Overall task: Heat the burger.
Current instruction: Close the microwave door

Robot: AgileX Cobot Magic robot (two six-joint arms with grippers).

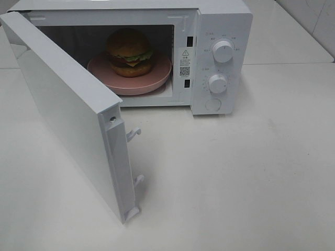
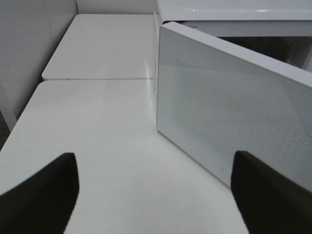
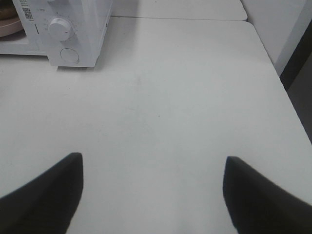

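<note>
L gripper [image 2: 153,195] & R gripper [image 3: 153,195] both apart, empty; door [image 1: 68,115] open at 8 o'clock of burger [image 1: 129,51], hard shove cld skid oven [image 1: 238,31] w/o latching.

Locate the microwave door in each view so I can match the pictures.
Exterior high: the microwave door stands swung open at the left, reaching toward the camera.
Left wrist: the door's flat face fills much of the picture, seen close.
Right wrist: not in it.
Shared landmark: the white microwave body, visible in all three views.
</note>
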